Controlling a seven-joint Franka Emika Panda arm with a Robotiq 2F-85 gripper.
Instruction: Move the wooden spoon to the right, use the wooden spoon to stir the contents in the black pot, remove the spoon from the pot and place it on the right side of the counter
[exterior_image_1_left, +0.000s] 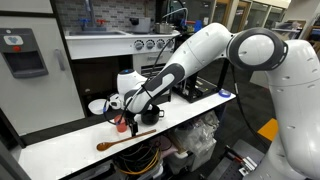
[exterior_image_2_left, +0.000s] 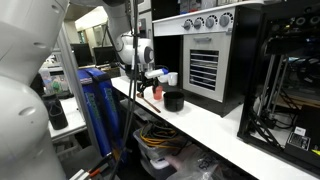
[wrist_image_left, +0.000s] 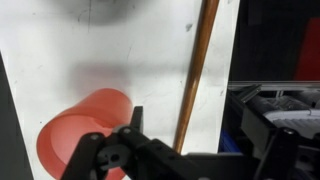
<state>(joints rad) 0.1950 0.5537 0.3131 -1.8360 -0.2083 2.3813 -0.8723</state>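
Wrist view: long, slender, light-brown wooden spoon (wrist_image_left: 196, 75) lying flat on smooth white counter (wrist_image_left: 60, 50), straight handle passing between wide-parted black fingers of gripper (wrist_image_left: 190, 125), jaws open, gripping nothing; small round red cup (wrist_image_left: 85, 130) just beside. In an exterior view, wooden spoon (exterior_image_1_left: 125, 140) resting near rounded counter (exterior_image_1_left: 60, 152) edge, in front of small round black pot (exterior_image_1_left: 150, 116); glossy white arm (exterior_image_1_left: 200, 55) stretched low, wrist angled down above red cup (exterior_image_1_left: 121, 124). In an exterior view, black pot (exterior_image_2_left: 173, 100) beside red cup (exterior_image_2_left: 157, 92), gripper (exterior_image_2_left: 150, 80) hanging just above.
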